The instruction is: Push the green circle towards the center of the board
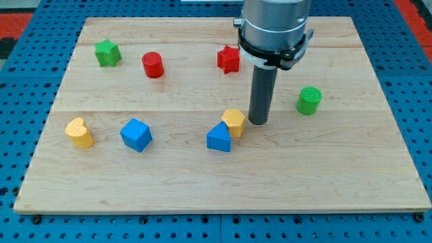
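my tip (258, 122) rested on the wooden surface (175, 182), left of the green circle (309, 100); no tool to report. light, rigid, it should slide if pushed from its right side.

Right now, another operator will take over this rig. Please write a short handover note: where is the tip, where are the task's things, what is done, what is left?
My tip rests on the board just right of the yellow hexagon, with the green circle apart on the view's right.
The blue triangle touches the yellow hexagon.
Done: no contact with the green circle yet.
Left: bring my tip round to its right side, then push it left towards the center.
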